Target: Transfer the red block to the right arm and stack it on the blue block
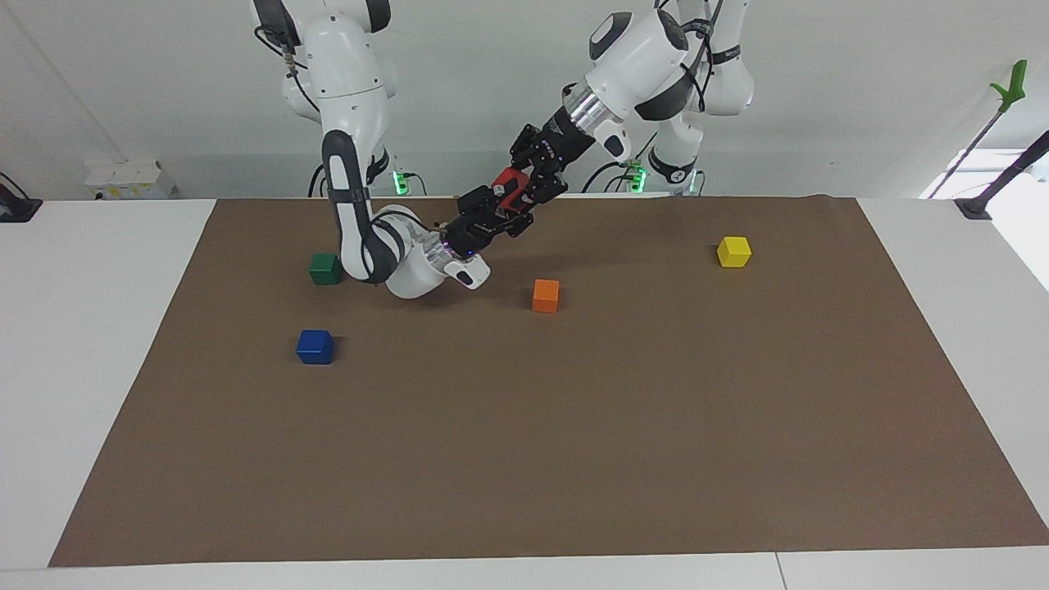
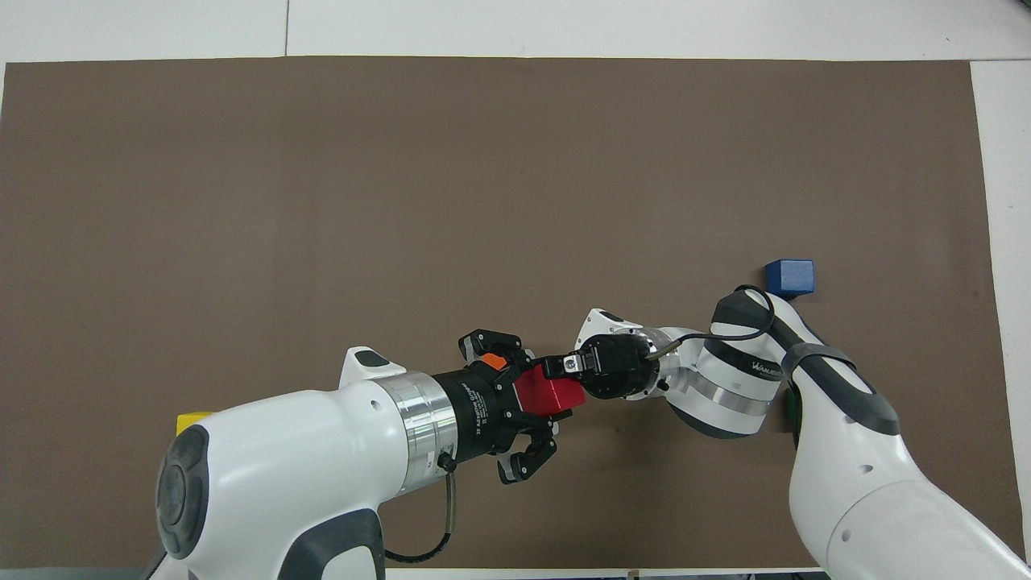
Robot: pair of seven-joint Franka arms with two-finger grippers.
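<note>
The red block is up in the air over the mat, between the two grippers. My right gripper reaches in from the right arm's end and is shut on the red block. My left gripper stands around the same block with its fingers shut on it too. The blue block rests on the mat toward the right arm's end, farther from the robots than the right arm's elbow.
A dark green cube sits beside the right arm's elbow, nearer to the robots than the blue block. An orange cube lies mid-mat, under the grippers. A yellow cube lies toward the left arm's end.
</note>
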